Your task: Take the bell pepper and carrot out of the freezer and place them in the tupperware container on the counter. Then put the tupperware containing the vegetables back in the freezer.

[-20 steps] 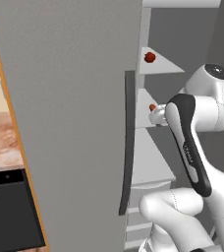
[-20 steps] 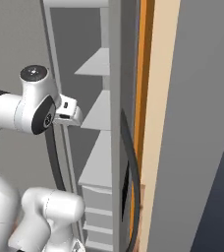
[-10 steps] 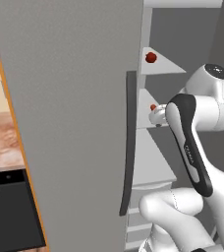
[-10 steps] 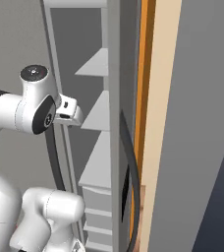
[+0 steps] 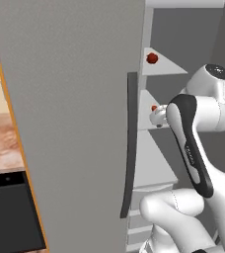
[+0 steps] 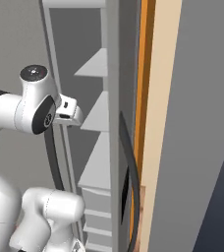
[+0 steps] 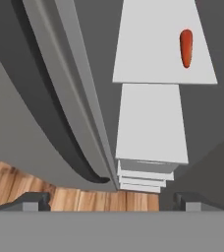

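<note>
Carrot (image 7: 186, 47) on freezer shelf (image 7: 163, 44), well apart from claw (image 7: 111, 201); claw spread wide, empty.

arm (image 5: 198, 143): glossy white shells | dark joints | black forearm band

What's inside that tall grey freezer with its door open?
Pale grey shelves. A round red bell pepper sits on an upper one; a small orange-red carrot lies on the shelf below. The door and the white arm hide the rest.
</note>
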{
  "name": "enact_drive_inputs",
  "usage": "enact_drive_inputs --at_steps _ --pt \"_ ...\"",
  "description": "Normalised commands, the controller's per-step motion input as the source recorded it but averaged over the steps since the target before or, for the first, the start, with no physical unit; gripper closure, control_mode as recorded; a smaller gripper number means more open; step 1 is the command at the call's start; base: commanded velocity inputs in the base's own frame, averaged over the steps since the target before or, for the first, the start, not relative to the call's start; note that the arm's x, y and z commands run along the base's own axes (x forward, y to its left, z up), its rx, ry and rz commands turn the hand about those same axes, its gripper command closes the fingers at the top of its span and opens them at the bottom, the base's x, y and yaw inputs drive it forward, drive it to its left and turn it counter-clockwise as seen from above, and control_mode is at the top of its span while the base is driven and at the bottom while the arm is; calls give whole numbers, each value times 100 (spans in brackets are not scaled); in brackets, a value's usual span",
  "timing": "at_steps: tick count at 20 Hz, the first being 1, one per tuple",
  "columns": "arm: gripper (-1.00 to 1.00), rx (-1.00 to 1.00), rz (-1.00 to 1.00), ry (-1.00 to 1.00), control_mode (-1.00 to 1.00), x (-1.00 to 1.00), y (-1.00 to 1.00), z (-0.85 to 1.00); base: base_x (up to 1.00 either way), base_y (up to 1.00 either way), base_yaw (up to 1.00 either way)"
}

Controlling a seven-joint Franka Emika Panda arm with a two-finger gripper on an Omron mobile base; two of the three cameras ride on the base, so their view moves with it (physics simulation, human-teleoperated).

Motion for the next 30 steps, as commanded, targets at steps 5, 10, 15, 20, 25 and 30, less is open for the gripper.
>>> enact_drive_inputs --at_steps 5,10,15,20,25,30 --pt "-100 0 0 0 100 0 0 0 100 -16 -2" --pt "-100 0 0 0 100 0 0 0 75 -2 -9" --pt "-100 4 -3 1 -100 1 -14 0 7 -5 -2" --pt "-100 2 -6 -13 -100 -4 -33 14 0 0 0" --pt "-100 0 -7 -17 -100 0 -24 38 0 0 0" --pt "-100 0 -5 -10 -100 22 -7 40 0 0 0"
